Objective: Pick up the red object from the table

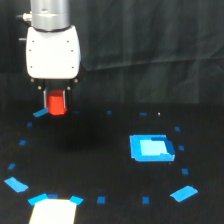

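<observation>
The red block (57,103) is gripped between the jaws of the gripper (56,102), above the desk (100,165).

The arm hangs vertically at the exterior view's upper left, its hand (56,101) pointing straight down.
</observation>
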You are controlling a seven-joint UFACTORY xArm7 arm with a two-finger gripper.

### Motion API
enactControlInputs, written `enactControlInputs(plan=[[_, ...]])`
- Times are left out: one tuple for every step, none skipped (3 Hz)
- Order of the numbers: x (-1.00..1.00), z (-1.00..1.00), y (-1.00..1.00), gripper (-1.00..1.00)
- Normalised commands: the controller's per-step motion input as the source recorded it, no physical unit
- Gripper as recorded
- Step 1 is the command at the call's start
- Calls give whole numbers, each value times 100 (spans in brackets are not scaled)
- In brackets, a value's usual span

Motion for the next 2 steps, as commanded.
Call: enactControlInputs(plan=[[7,4,6,-100],[6,7,29,-86]])
